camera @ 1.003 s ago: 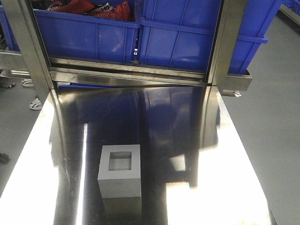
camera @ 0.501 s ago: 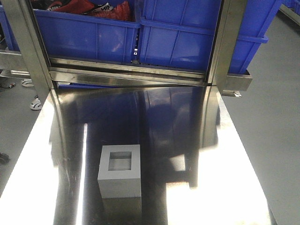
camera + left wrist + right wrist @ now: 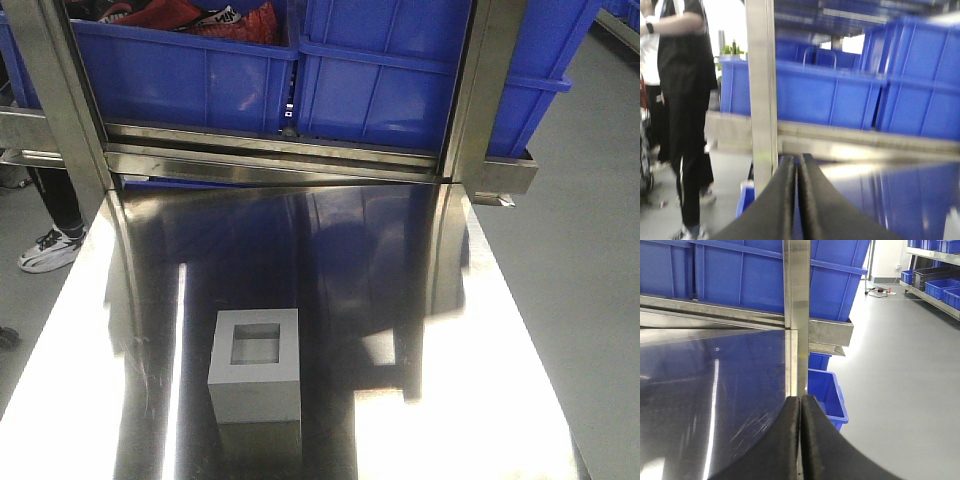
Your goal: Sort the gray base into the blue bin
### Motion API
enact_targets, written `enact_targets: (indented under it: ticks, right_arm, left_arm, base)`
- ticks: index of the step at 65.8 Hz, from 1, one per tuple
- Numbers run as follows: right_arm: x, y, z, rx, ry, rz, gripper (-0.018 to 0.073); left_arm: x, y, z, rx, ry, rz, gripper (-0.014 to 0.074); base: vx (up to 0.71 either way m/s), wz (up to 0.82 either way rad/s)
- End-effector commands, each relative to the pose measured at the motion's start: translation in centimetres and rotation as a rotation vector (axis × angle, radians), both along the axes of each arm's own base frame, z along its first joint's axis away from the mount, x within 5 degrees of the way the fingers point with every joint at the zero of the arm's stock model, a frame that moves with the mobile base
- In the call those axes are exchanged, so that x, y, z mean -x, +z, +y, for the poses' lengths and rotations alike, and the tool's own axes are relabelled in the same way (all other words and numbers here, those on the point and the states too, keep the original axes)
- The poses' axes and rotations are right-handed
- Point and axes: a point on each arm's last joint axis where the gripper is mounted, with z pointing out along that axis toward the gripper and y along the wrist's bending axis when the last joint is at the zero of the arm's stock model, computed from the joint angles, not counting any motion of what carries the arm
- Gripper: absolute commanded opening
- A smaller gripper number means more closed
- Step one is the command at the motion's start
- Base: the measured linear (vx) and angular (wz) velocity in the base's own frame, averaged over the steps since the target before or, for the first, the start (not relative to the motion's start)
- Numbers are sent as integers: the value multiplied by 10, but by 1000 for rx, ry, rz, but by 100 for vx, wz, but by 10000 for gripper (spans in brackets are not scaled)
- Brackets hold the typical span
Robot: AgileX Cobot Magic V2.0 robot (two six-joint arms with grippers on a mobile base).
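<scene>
The gray base (image 3: 255, 365) sits on the shiny tabletop (image 3: 400, 250) toward six o'clock, recess facing up. The blue bin (image 3: 385, 90) stands well apart at twelve o'clock, behind a steel rail (image 3: 270, 160).

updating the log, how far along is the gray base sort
Done: nothing yet. The gray base sits recess-up on the steel table, apart from the blue bin behind it. In hand: nothing; the left gripper and right gripper are both shut and empty. To do: grasp the base, carry it, drop it in the bin.
</scene>
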Motion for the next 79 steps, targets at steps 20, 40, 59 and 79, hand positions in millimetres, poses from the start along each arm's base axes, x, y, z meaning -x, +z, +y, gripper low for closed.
enact_targets:
  ticks: [20,40,59,79]
  right_arm:
    - [0,3,0,11,0,-72,-9]
    - [0,3,0,11,0,-72,-9]
    - [0,3,0,11,0,-72,-9]
    - [0,3,0,11,0,-72,-9]
  left_arm:
    - [-27,70,2,20,13,117,-6]
    - [-67,58,3,64,34,474,-6]
    - [-80,46,2,115,31,569,-6]
    - [-79,45,2,124,32,584,2]
  base:
    - [0,0]
    - [0,0]
    - [0,0]
    - [0,0]
